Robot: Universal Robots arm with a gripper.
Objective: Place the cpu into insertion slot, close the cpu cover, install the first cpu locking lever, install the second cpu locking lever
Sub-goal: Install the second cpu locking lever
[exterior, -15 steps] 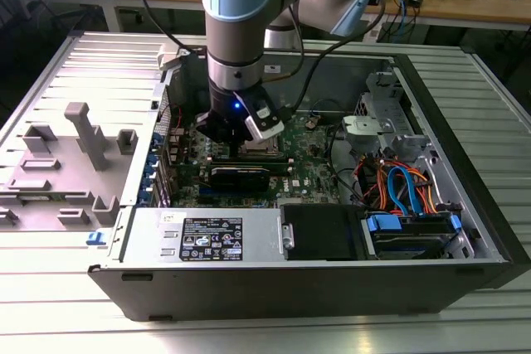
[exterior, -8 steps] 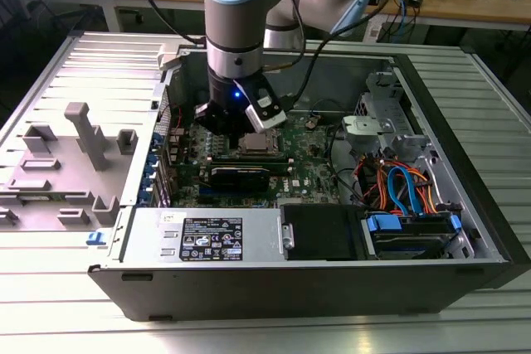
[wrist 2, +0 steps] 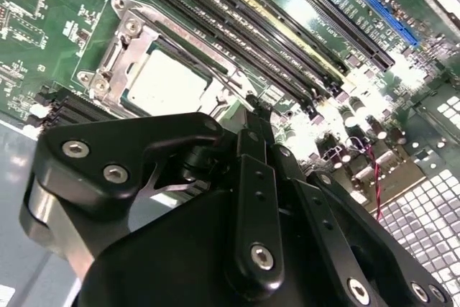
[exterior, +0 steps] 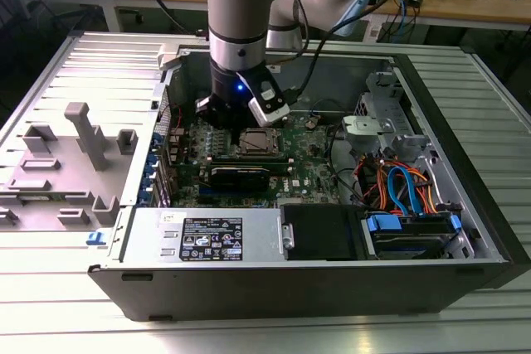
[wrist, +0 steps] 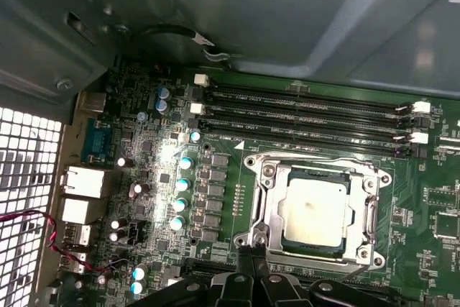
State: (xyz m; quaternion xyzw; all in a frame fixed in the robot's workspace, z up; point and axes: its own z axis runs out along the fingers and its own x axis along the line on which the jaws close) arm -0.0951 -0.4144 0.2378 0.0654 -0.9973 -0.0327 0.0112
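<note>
chip [wrist: 316, 210] sits in socket [wrist: 267, 215] | cover [wrist: 370, 210] down | my hand [wrist 2: 260, 109] hovers just beside, pinched narrow, holding nothing

A workshop or lab — cluttered wooden workbench [exterior: 465, 2], opened computer case [exterior: 332, 230] on metal table [exterior: 265, 333].

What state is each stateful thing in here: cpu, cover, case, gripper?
cpu: seated flat in the socket.
cover: down, framing the cpu.
case: open, side panel off.
gripper: over the board beside the socket, holding nothing; fingers together.
</note>
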